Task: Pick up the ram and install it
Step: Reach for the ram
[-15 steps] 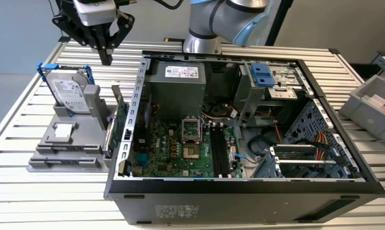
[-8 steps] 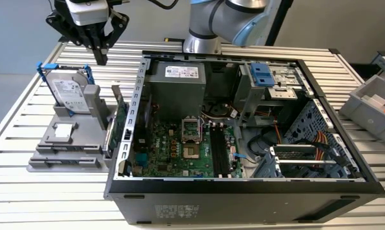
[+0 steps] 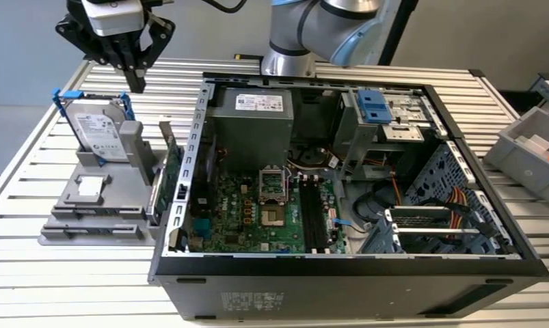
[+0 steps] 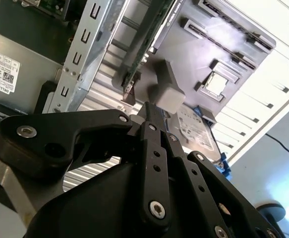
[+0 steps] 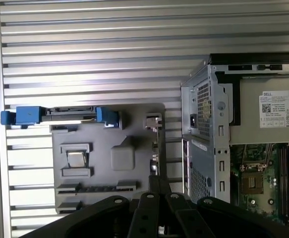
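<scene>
A long, thin dark stick, seemingly the ram [image 5: 97, 188], stands on edge in a slot of the grey holder [image 5: 134, 124]; in the exterior view the ram [image 3: 102, 213] lies near the holder's front. My gripper [image 3: 135, 85] hangs shut and empty well above the holder's right side, near the green card. Both wrist views show the gripper's [image 5: 159, 182] black fingers pressed together, with the gripper [image 4: 150, 108] pointing down at the holder. The open computer case [image 3: 178, 273] lies to the exterior view's right, its motherboard [image 3: 247, 215] showing black memory slots [image 3: 312, 219].
The holder also carries a hard drive in a blue frame, a green card [image 3: 169, 181] standing on edge and a small square chip [image 3: 90, 188]. The arm's base [image 3: 288, 41] rises behind the case. A grey bin [image 3: 534, 147] sits at the exterior view's right edge.
</scene>
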Motion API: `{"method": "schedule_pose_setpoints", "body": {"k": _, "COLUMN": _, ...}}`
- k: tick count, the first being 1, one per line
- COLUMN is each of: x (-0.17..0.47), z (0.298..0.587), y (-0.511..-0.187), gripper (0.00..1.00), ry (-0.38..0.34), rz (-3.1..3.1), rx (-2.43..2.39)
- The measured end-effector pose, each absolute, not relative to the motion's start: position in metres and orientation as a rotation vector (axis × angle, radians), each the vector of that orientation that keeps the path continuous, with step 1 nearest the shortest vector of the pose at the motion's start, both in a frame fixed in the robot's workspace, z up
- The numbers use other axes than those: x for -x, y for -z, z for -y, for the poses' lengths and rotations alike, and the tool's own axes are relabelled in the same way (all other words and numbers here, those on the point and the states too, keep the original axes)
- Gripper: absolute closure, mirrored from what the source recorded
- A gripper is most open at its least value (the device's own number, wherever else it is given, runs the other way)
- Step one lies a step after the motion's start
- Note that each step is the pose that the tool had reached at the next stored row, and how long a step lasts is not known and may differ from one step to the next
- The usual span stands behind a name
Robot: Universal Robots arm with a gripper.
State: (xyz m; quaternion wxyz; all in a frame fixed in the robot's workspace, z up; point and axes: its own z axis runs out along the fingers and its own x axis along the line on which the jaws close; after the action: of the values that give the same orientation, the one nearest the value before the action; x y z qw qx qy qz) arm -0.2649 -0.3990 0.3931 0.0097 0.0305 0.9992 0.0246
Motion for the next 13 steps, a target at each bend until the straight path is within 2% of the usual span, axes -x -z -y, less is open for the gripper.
{"method": "schedule_pose_setpoints", "body": {"k": 13, "x": 0.277, "z": 0.399, "y": -0.393, "gripper": 1.0, "ry": -0.077, "rz": -3.12, "rx": -0.09}}
